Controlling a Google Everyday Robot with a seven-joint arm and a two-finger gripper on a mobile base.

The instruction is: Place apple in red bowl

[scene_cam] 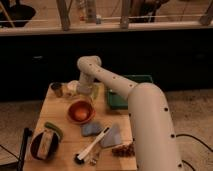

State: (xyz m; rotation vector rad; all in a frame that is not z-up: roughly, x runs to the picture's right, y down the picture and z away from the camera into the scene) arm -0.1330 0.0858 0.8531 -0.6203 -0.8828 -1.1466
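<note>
The red bowl [81,111] stands on the wooden table [55,110], left of the middle. A small round orange-red shape that looks like the apple [77,114] lies inside the bowl, hard to tell apart from the bowl's own colour. My gripper [83,93] hangs from the white arm just behind and above the bowl's far rim, pointing down. It is open and holds nothing.
A green tray [125,95] stands at the back right. A small white cup [72,87] and a can [57,89] stand at the back left. A dark bowl [44,145], blue cloths [91,129], a white brush [94,146] and a brown grape bunch [123,149] lie at the front.
</note>
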